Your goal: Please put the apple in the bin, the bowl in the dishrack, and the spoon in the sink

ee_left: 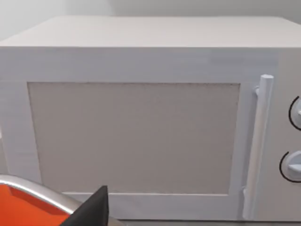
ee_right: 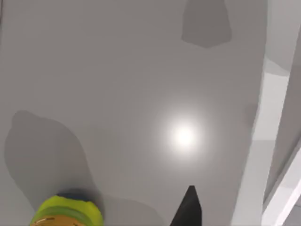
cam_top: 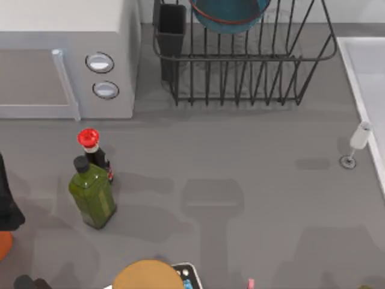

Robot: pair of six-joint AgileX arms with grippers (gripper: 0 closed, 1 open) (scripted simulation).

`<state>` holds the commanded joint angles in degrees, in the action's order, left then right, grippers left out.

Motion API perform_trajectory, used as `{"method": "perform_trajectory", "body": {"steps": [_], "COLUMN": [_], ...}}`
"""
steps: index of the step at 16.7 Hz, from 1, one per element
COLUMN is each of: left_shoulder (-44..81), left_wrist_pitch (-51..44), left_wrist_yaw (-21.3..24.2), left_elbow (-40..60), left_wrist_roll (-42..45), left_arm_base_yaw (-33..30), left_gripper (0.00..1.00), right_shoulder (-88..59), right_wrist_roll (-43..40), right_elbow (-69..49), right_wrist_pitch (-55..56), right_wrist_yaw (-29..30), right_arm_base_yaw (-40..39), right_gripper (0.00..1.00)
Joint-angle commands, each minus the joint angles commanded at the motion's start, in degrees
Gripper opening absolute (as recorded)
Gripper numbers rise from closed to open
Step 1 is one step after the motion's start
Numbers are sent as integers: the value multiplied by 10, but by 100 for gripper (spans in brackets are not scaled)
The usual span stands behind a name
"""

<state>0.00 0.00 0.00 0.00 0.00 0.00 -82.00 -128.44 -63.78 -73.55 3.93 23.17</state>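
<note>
Blue bowl (cam_top: pixel 230 13) upright in dishrack (cam_top: pixel 252 66)

1. Bowl (cam_top: pixel 231 15): blue glazed, glossy, in the rack.
2. Rack (cam_top: pixel 240 72): thin black wire, far centre.
3. Microwave (cam_top: pixel 66 60): matt pale grey casing, smooth, far left.
4. Oil bottle (cam_top: pixel 92 194): translucent green, glossy, near left.
5. Table (cam_top: pixel 240 180): matt grey, smooth.
6. Sink (cam_top: pixel 367 78): smooth white, far right.

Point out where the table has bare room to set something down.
The widest bare stretch runs from the green oil bottle across to the sink rim, below the dishrack. It is crowded at left, where the red-capped bottle touches the oil bottle below the microwave.
</note>
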Motion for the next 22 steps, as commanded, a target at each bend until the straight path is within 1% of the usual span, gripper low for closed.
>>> {"method": "perform_trajectory", "body": {"steps": [3, 8, 11, 14, 18, 20, 22], "left_shoulder": [0, 0, 0, 0, 0, 0, 0], "left_wrist_pitch": [0, 0, 0, 0, 0, 0, 0], "left_wrist_yaw": [0, 0, 0, 0, 0, 0, 0], "left_elbow": [0, 0, 0, 0, 0, 0, 0], "left_wrist_roll": [0, 0, 0, 0, 0, 0, 0], "left_arm_base_yaw": [0, 0, 0, 0, 0, 0, 0], "left_gripper": [100, 100, 100, 100, 100, 100, 100], "right_shoulder": [-82, -288, -435, -573, -707, -741, -754], "right_wrist_roll": [15, 50, 72, 94, 117, 125, 128], "right_elbow": [-142, -465, -660, -823, -972, -1010, -1025], "right_wrist_pitch": [-73, -191, -238, -258, -255, -248, -244], "right_wrist_yaw": [12, 22, 19, 10, -5, -10, -13], "right_arm_base_yaw": [3, -17, -44, -79, -124, -140, -146], "right_gripper": [0, 0, 0, 0, 0, 0, 0]}}
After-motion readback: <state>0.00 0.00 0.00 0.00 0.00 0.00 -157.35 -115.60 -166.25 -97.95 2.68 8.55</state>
